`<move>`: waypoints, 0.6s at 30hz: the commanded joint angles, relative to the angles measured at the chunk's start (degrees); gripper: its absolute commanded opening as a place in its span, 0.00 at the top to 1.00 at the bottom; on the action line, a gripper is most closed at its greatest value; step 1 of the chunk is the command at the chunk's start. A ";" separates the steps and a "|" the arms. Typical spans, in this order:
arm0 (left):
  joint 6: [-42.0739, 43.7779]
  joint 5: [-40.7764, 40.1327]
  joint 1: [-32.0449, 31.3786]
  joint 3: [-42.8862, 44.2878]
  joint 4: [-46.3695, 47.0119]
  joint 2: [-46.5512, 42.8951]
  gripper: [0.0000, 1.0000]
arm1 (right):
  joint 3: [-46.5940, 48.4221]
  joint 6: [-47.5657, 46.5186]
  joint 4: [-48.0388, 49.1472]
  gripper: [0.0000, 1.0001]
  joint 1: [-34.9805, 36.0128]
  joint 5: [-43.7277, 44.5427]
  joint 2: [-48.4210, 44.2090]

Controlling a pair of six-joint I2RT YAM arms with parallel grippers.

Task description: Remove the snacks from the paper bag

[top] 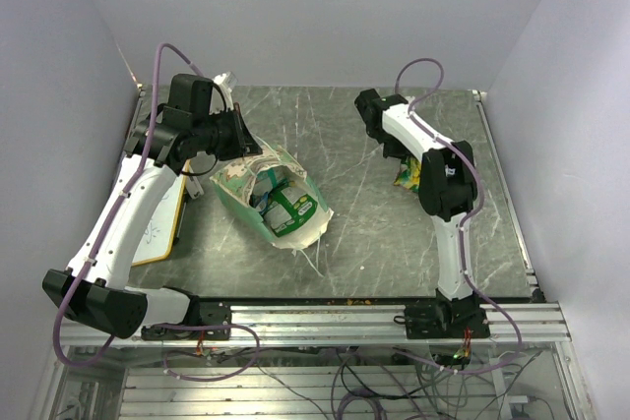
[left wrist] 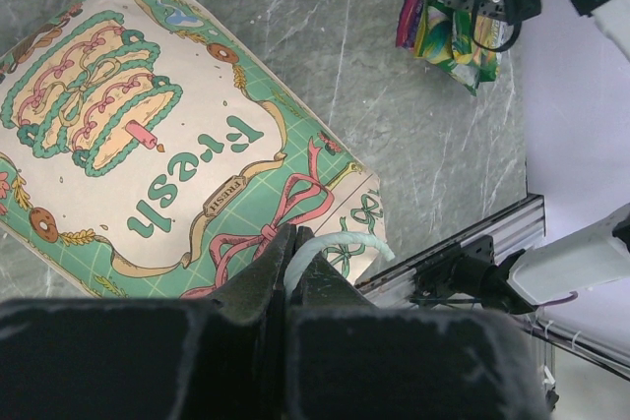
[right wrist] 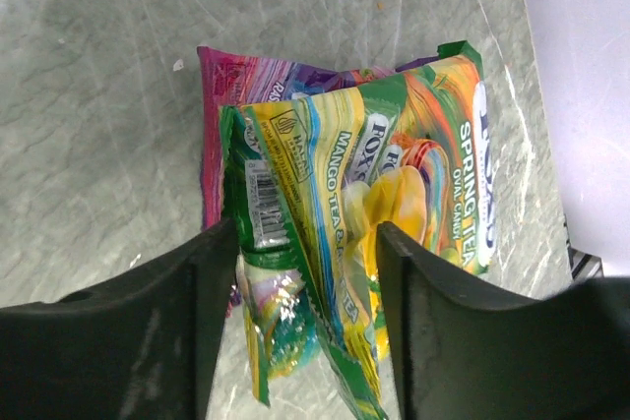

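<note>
Grey marbled table (top: 374, 233) inside pale walls. At far left, a yellow-framed whiteboard (top: 157, 228) lies under the left arm. Left end effector (left wrist: 292, 263), clenched, grasps the paper bag (left wrist: 148, 145) by its white string handle (left wrist: 335, 243); the bag lies tipped on its side left of centre, a green-and-white packet (top: 290, 209) visible in its open mouth. Right of centre, the right end effector (right wrist: 307, 233) is released, fingers spread either side of a green-yellow packet (right wrist: 394, 184) lying on a magenta packet (right wrist: 246, 81).
</note>
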 commanded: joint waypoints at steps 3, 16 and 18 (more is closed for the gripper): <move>0.39 1.41 0.42 0.21 0.50 -0.64 0.93 | -3.06 -9.10 7.07 0.23 -0.17 -9.80 -19.41; -2.27 7.42 0.41 -4.72 5.29 -2.15 0.93 | -52.17 -57.07 54.06 0.11 16.40 -64.41 -59.98; -3.10 9.51 0.43 -6.28 6.16 -2.46 0.93 | -56.83 -63.43 57.85 0.11 21.56 -65.74 -63.39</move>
